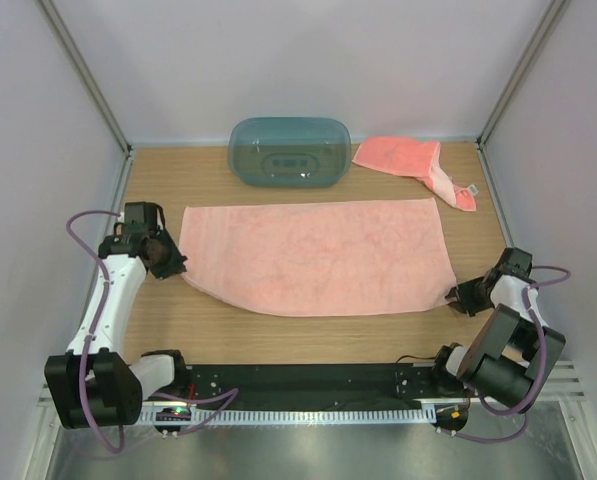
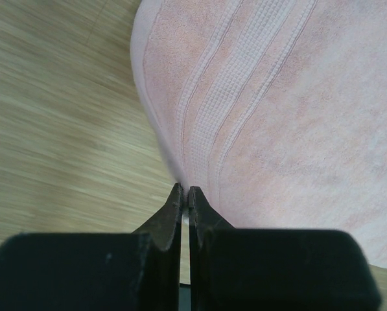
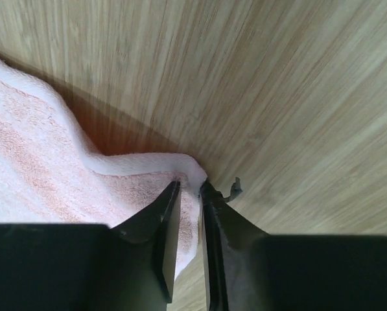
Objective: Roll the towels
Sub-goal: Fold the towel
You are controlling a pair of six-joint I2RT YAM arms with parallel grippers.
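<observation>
Salmon-pink terry, the big towel (image 1: pixel 318 255) lies spread flat across the middle of the table (image 1: pixel 278 340). The left gripper (image 2: pixel 185 194) is pinched tight on its near-left hem; the right gripper (image 3: pixel 188 189) has its jaws narrowed on the near-right corner. Lift both corners evenly, keep the near edge taut, and roll toward the far edge. The teal tub (image 1: pixel 289 152) and the crumpled smaller towel (image 1: pixel 408 160) at that edge may crowd the roll

Tub (image 1: pixel 289 152) behind the towel (image 1: pixel 318 255)
</observation>
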